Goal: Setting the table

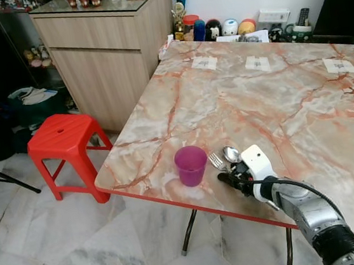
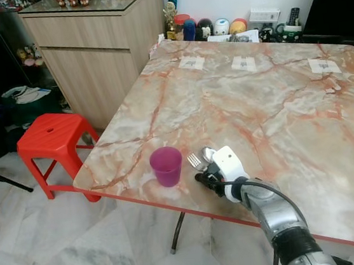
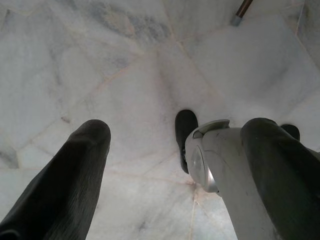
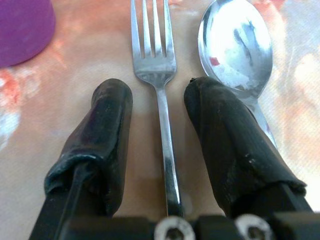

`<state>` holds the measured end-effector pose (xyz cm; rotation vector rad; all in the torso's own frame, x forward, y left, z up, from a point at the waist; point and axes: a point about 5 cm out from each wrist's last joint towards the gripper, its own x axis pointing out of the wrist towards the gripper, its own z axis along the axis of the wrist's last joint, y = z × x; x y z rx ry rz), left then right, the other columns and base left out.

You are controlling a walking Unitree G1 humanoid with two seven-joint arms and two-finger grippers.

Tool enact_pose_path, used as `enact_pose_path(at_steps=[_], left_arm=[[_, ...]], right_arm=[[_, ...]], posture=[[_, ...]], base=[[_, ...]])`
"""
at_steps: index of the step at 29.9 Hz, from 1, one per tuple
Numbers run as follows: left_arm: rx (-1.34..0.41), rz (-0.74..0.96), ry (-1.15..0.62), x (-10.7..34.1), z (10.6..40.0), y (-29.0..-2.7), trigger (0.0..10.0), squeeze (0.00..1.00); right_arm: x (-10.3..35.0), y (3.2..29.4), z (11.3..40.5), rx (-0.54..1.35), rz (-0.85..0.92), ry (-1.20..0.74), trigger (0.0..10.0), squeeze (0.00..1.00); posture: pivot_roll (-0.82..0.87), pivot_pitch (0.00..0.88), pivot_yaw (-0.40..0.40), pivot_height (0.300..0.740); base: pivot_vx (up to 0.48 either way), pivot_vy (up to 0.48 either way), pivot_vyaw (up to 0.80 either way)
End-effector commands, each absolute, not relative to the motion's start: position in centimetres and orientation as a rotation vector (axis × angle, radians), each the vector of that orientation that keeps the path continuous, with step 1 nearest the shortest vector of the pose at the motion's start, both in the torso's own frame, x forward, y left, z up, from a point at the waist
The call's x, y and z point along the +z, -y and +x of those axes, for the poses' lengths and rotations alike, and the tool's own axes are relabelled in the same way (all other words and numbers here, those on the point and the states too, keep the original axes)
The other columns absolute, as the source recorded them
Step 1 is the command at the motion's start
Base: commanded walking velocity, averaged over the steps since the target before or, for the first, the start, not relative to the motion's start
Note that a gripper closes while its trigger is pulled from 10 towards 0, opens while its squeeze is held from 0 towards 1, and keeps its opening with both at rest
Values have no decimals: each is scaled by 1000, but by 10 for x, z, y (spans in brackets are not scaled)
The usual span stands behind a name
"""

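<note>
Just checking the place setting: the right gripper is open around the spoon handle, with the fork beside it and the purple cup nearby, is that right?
Not quite. The right gripper is open around the fork handle, not the spoon's; the spoon lies beside it, just outside one finger. The right wrist view shows this. The purple cup is nearby, as you said.

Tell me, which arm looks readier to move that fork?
The right: its gripper is open, fingers straddling the fork on the table. The left gripper hangs over the floor.
</note>
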<state>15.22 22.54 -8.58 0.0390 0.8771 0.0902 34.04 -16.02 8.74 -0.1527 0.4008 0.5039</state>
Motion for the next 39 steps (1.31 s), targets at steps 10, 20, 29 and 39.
enact_pose_path(at_steps=[10, 20, 29, 39], left_arm=[[84, 33, -906, -89, 146, -224, 10000, 0], [78, 23, -913, -90, 144, -222, 10000, 0], [83, 18, -939, -93, 135, -226, 10000, 0], [91, 18, -961, -96, 123, -227, 10000, 0]], right_arm=[[78, 156, 337, 523, -140, -430, 0, 0], [70, 151, 332, 544, -145, -446, 0, 0], [67, 152, 331, 524, -152, -456, 0, 0], [79, 152, 338, 447, -109, -346, 0, 0]], posture=[[49, 103, 5, 740], [49, 104, 4, 740], [47, 105, 0, 740], [49, 103, -2, 740]], base=[[0, 0, 0], [0, 0, 0], [0, 0, 0], [0, 0, 0]])
